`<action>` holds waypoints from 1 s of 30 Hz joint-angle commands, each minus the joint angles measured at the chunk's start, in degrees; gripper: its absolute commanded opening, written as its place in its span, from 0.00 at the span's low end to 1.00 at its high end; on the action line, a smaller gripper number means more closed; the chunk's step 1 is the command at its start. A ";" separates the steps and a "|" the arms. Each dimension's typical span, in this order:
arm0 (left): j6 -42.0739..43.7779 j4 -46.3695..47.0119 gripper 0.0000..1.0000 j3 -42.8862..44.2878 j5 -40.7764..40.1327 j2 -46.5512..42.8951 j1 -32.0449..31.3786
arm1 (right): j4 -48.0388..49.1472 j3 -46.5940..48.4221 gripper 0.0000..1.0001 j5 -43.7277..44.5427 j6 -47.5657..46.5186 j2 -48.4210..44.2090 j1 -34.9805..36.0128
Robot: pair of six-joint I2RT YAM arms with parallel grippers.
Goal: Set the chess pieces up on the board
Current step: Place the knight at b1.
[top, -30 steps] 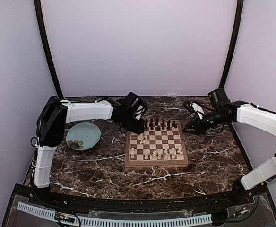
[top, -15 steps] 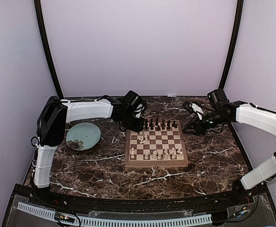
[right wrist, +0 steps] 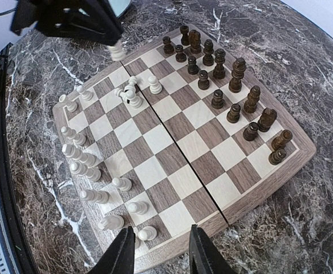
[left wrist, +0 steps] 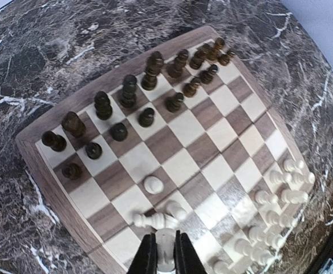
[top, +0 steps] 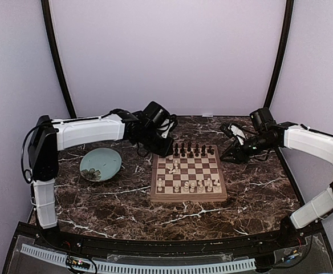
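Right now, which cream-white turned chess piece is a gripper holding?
The cream-white piece pinched in the left gripper at the checkered wooden board's edge; the others rest free.

One board (top: 188, 197), one plate (top: 100, 164). Dark pieces (right wrist: 219, 61) — sixteen, in two rows of eight along the board's far edge. Cream pieces (right wrist: 92, 174) crowd the near edge too tightly for a sure count — roughly a dozen there, three or so more near the left edge, and one cream piece (right wrist: 116, 52) raised over that left edge.
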 commanded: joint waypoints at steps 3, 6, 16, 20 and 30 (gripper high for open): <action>-1.32 -0.83 0.05 -7.77 1.06 -7.73 -5.21 | 0.54 -0.08 0.35 -0.82 -0.80 0.63 -0.28; -0.90 -1.53 0.04 -9.18 0.41 -8.20 -6.78 | 0.39 0.17 0.35 -0.93 -0.83 1.18 -0.31; -0.68 -1.83 0.04 -11.90 0.71 -7.34 -8.39 | 0.26 0.09 0.35 -0.97 -0.71 1.15 -0.33; -0.16 -3.65 0.04 -10.96 1.21 -5.28 -8.49 | 0.29 0.15 0.35 -0.94 -0.72 1.16 -0.28; 0.39 -3.44 0.04 -10.84 1.71 -3.66 -8.70 | 0.25 0.13 0.35 -0.94 -0.91 1.40 -0.31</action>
